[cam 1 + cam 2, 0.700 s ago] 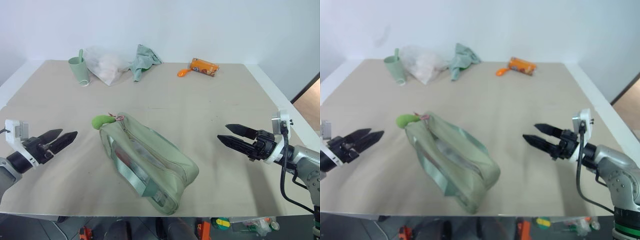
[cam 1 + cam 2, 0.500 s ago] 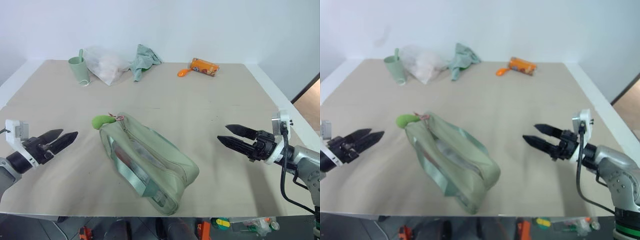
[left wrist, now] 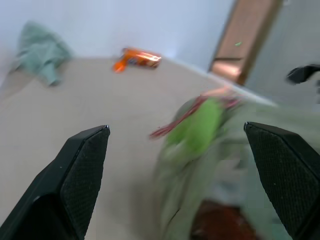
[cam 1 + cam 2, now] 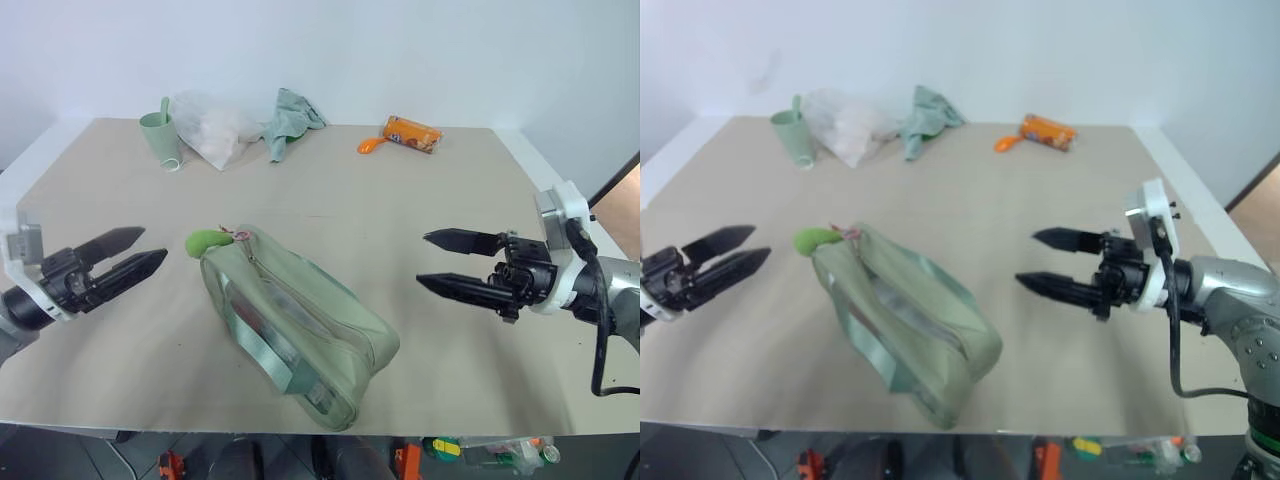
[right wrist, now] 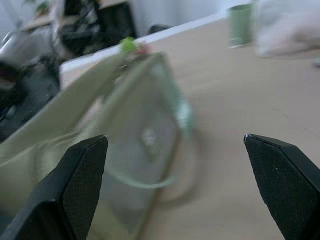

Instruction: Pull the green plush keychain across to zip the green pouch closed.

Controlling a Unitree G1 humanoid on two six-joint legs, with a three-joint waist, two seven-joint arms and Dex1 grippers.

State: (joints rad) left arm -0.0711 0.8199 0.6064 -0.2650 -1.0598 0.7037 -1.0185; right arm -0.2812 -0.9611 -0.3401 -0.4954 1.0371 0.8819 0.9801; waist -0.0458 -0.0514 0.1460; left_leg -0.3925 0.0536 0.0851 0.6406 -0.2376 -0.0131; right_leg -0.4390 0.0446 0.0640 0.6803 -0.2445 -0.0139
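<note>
pouch: green pouch [image 4: 295, 335] lies diagonally at surface centre, near end close to the front edge
left pincer [image 4: 128, 258]: fingers apart, empty, at 9 o'clock
right pincer [image 4: 448, 262]: fingers apart, empty, at 3 o'clock
keychain: green plush keychain [image 4: 206, 241] at pouch's far-left end, 11 o'clock
step: likely pinch the plush, brace the pouch, pull along zipper
room: open surface [image 4: 400, 200] both sides; clutter far back

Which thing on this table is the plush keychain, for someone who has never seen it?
Find the green pouch, the big pale bag lying mid-table. At its far end, toward the left gripper, sits the green plush keychain. It is small, fuzzy and bright lime, with a thin red-and-white cord, far brighter than the pale cup at the back.
</note>
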